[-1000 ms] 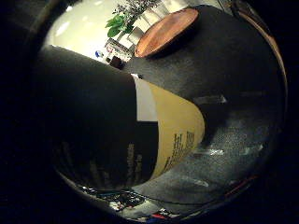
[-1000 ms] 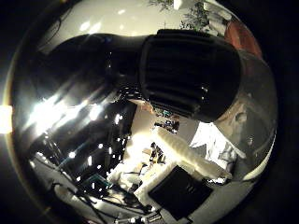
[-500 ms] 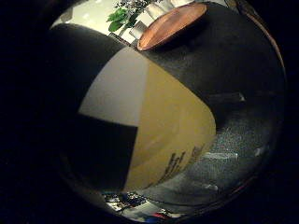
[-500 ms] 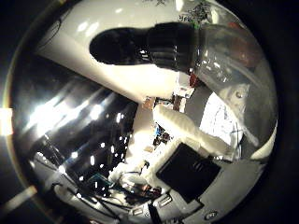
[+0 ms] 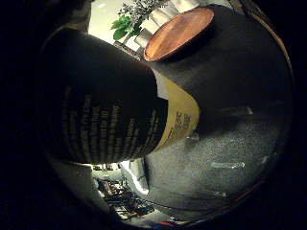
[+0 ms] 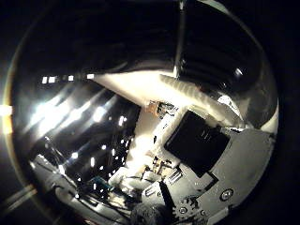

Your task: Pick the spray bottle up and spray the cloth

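Spray bottle (image 5: pixel 110 115) fills most of the little-finger-side palm view, dark body with a yellow label band, so I judge it's hard up against my palm, likely mid-grasp ahead of the spraying step. It hangs over the dark grey tabletop (image 5: pixel 230 143); I can't tell if its base touches. A round wooden plate (image 5: pixel 180 31) lies on that table at about 1 o'clock from the bottle, well apart, with a green plant (image 5: pixel 122 21) beyond the table edge. No cloth in either view.

In the thumb-side view, my hand's black ribbed fingertip sits close at roughly 1 o'clock. The rest of the hand (image 6: pixel 220 164) shows only as white and black body and gear parts. Fingers: can't tell whether they're curled on the bottle or apart.
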`<state>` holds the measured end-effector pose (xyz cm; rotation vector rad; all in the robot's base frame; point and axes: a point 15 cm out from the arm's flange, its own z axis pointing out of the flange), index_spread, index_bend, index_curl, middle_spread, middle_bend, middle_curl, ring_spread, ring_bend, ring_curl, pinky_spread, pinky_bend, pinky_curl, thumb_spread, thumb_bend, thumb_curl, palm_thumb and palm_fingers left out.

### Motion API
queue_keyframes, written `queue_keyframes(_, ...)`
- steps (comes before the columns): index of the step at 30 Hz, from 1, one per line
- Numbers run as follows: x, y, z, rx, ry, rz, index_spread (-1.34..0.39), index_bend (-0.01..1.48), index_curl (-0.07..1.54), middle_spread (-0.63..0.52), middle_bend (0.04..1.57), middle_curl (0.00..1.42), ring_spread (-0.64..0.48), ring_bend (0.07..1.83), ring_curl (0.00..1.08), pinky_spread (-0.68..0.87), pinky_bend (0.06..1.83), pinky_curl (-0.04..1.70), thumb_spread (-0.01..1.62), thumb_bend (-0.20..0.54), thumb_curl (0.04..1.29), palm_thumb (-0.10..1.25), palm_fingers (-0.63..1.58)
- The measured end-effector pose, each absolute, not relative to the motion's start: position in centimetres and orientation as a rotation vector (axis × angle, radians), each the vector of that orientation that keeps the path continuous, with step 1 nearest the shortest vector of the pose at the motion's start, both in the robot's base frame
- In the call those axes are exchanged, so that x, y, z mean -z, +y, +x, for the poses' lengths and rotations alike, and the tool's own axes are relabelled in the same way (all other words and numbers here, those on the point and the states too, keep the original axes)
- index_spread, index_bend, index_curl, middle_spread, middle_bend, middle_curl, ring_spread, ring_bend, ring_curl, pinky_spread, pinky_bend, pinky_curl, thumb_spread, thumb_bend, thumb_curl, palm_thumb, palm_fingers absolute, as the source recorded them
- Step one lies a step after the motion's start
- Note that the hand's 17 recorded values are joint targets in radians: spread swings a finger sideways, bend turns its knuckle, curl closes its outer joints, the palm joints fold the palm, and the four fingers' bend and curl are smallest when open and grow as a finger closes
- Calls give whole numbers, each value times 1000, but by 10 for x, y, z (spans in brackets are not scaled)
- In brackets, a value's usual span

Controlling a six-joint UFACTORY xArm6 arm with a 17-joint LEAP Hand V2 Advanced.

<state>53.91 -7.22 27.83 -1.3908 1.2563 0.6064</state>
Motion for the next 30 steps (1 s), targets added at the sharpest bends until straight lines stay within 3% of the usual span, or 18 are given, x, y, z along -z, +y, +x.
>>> queue_keyframes(4,-282,-74,542,-599,1252,-1365,-497,822,1002,-390,1017,1108,-278,1405,747,-302,1290,884,1064,-18,345,795,854)
queue_keyframes(12,-285,-79,543,-592,1256,-1346,-448,995,1080,-372,1138,1185,-260,1478,816,-240,1292,1123,1049,-20,363,821,830)
queue_keyframes(30,-313,-80,542,-545,1237,-1355,-356,1061,1045,-310,1191,1153,-255,1466,855,-215,1168,1395,1047,-20,372,826,870)
